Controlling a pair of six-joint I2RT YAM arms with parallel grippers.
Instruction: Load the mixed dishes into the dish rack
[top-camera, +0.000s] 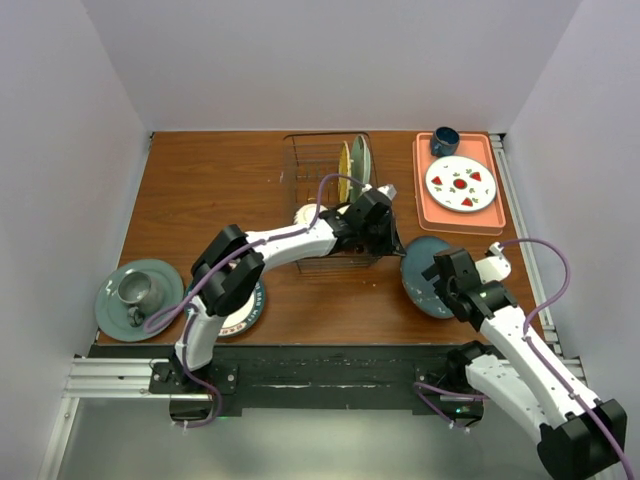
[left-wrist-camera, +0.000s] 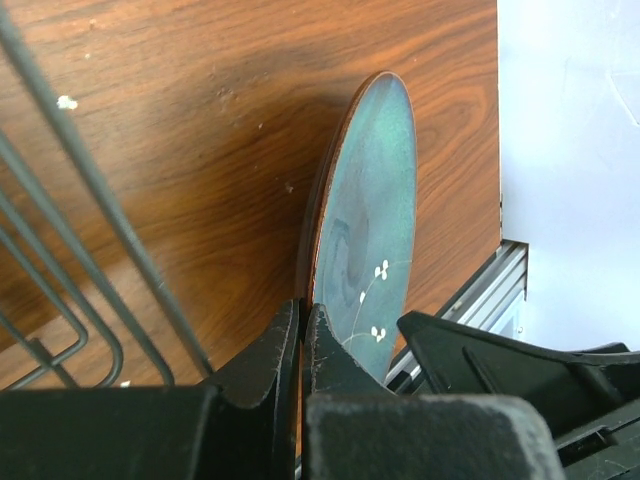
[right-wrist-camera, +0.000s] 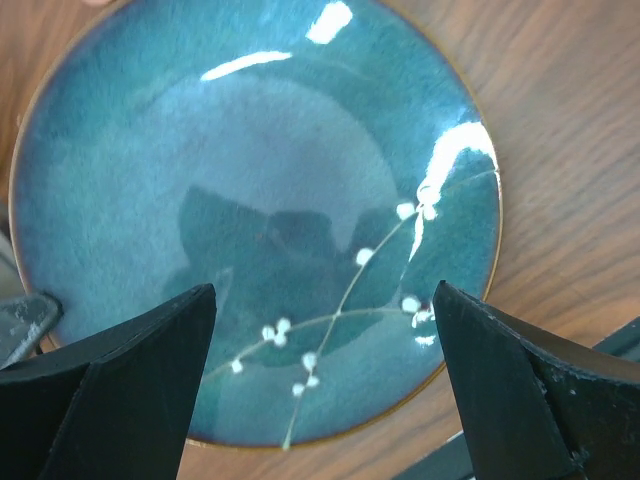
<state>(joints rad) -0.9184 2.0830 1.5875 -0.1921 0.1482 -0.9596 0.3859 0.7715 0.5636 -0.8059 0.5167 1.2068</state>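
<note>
Two tools | left tool (left-wrist-camera: 303, 312) pinching teal plate (left-wrist-camera: 365, 220) rim | right tool (right-wrist-camera: 322, 290) spread, over plate face

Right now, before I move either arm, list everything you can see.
rack: 1, dark wire, back centre
yellow plate: 1, yellow, on edge in rack
green plate: 1, green, on edge beside yellow plate
tray: 1, orange, back right
cup: 1, dark blue, tray's back left corner
strawberry plate: 1, white with red, on tray
teal plate: 1, teal, right of rack's near end
grey plate: 1, grey-green, front left
mug: 1, grey, on grey plate
rimmed plate: 1, pale, dark rim, partly under left arm
cream item: 1, cream, rack's left side; kind unclear
left gripper: 1, black, shut on teal plate's rim
right gripper: 1, black, open above teal plate
</note>
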